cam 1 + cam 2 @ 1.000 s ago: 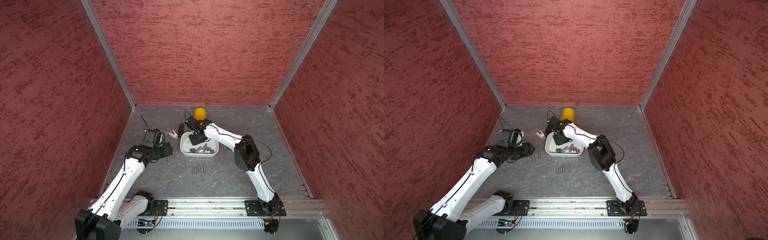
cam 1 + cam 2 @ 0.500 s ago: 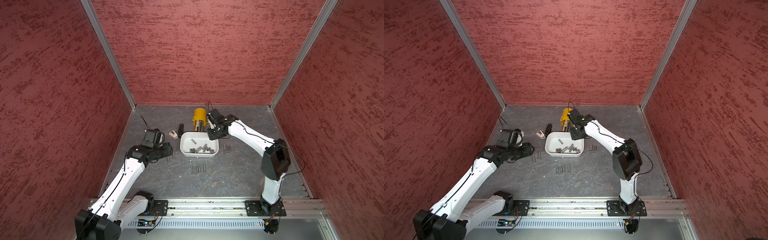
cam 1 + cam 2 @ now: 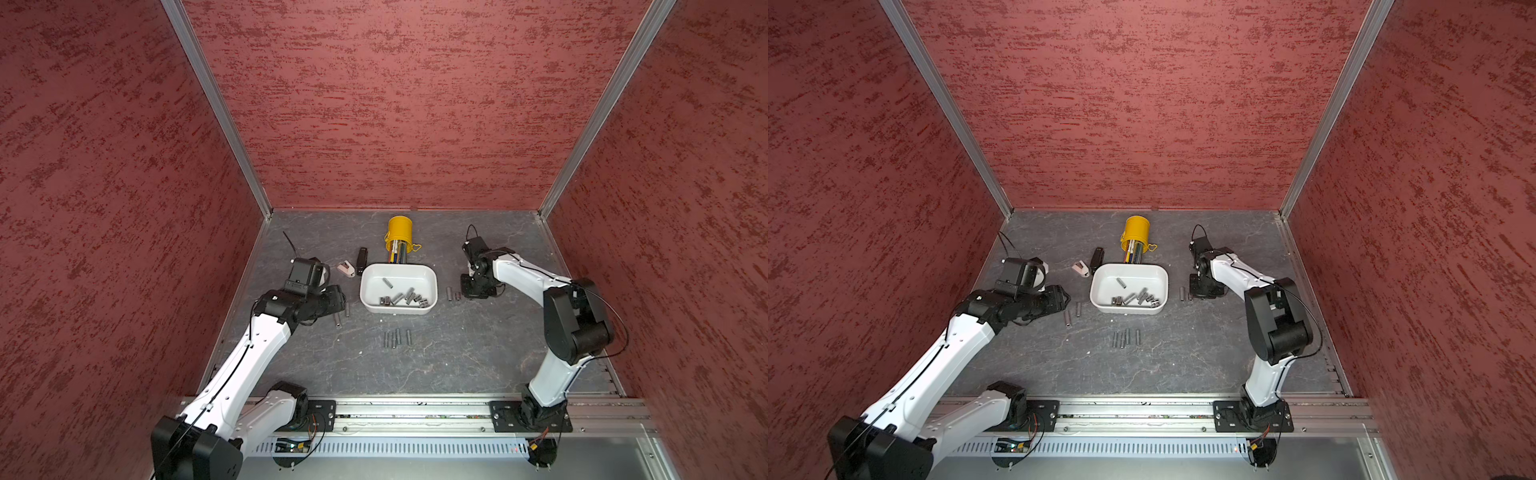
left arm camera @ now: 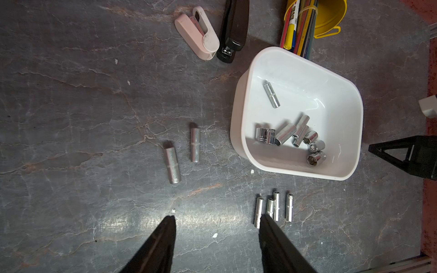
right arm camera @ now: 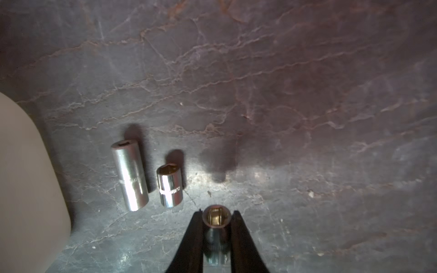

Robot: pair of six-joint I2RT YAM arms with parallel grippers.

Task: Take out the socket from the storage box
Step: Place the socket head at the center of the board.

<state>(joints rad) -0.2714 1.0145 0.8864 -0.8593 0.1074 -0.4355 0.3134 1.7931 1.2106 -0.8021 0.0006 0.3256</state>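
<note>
The white storage box (image 3: 409,274) (image 3: 1133,274) (image 4: 307,89) stands mid-table with several chrome sockets (image 3: 403,298) (image 4: 288,134) lying in it. My right gripper (image 5: 217,214) (image 3: 473,291) is low over the table to the right of the box, outside it. It is shut on a short chrome socket (image 5: 217,218), whose open end faces outward between the fingertips. The box's wall (image 5: 23,177) shows at the edge of the right wrist view. My left gripper (image 4: 217,218) (image 3: 338,293) hangs open and empty left of the box.
Two sockets (image 5: 130,175) (image 5: 169,185) lie between the box and my right gripper. A row of several sockets (image 3: 397,338) lies in front of the box, and two more (image 3: 341,313) lie by my left gripper. Behind the box are a tipped yellow pen cup (image 3: 400,235), a black stapler (image 3: 362,261) and a pink holder (image 3: 345,269).
My right arm has swung from over the box, past its back right corner, to the table right of the box, staying shut. The left arm has not moved.
</note>
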